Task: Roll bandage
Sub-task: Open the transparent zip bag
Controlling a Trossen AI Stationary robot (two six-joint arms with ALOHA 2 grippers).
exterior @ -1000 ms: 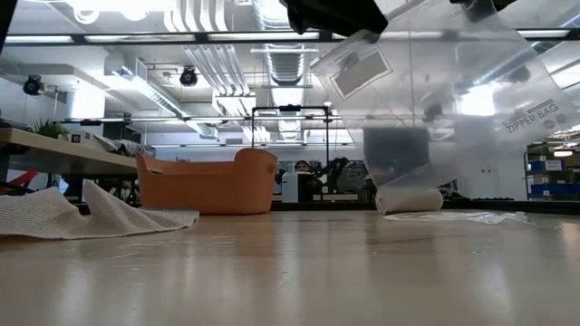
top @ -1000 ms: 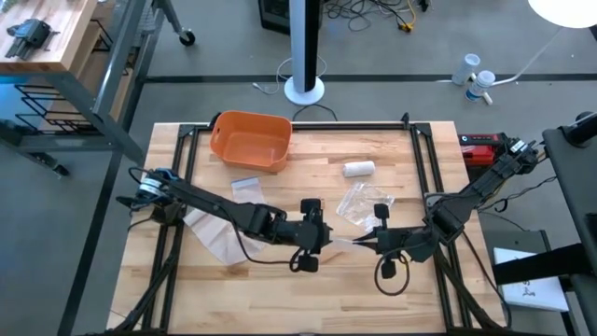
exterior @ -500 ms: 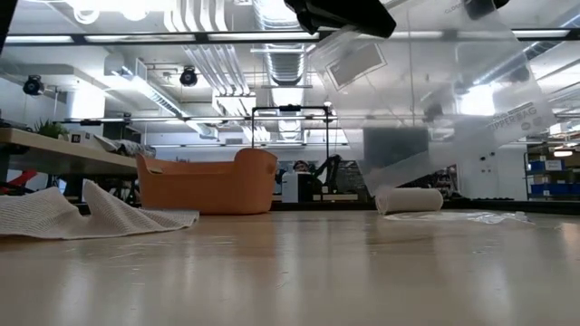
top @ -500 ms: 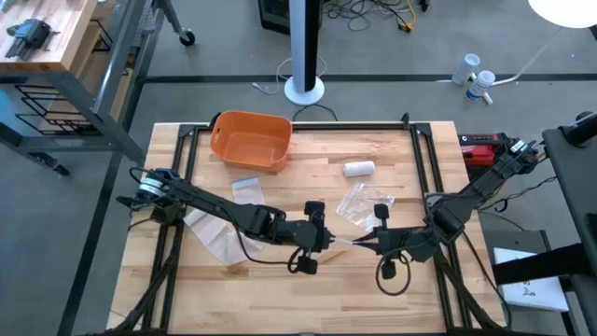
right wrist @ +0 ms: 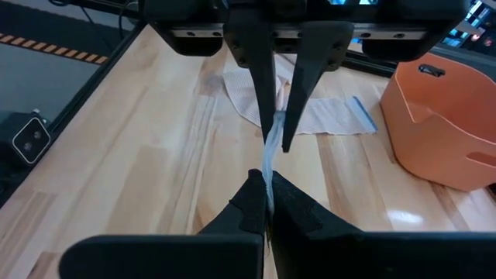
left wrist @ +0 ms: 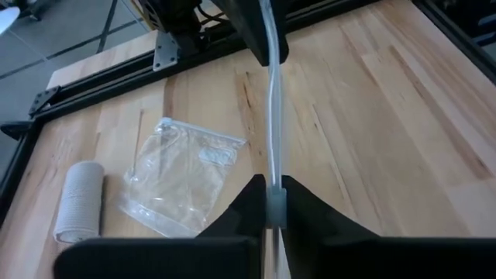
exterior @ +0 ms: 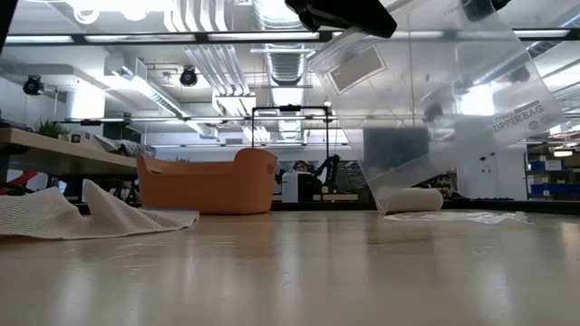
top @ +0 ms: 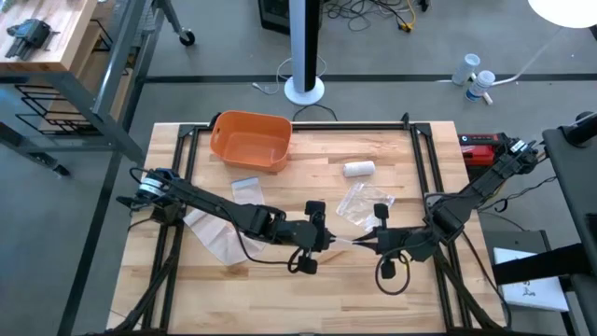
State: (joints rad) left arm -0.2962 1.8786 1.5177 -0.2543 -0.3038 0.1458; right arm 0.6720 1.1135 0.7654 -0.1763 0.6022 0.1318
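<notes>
A clear zipper bag (exterior: pixel 435 109) hangs in the air between my two grippers, seen edge-on in both wrist views (left wrist: pixel 273 116) (right wrist: pixel 270 151). My left gripper (top: pixel 328 241) and my right gripper (top: pixel 366 245) face each other near the table's middle front, both shut on the bag. A rolled bandage (top: pixel 358 169) lies on its side at the back right. An unrolled strip of bandage (top: pixel 213 231) lies flat on the table to the left. My left gripper pinches the bag's left edge (left wrist: pixel 273 208) between its two fingers, coming level from the table's left. The bag stands as an upright sheet, clear of the table. My right gripper pinches the bag's opposite edge (right wrist: pixel 268 184) between its two fingers, level from the table's right. The sheet runs straight to the other gripper and hangs below both.
An orange basket (top: pixel 250 140) stands at the back left. A second clear bag (top: pixel 362 203) lies flat just behind the grippers. Black rails (top: pixel 424 168) frame the table.
My left gripper has shifted a little toward the table's right, nearer my right gripper. The held bag has tipped, and its lower edge has swung up a little; it stays clear of the table. Both grippers have kept shut.
</notes>
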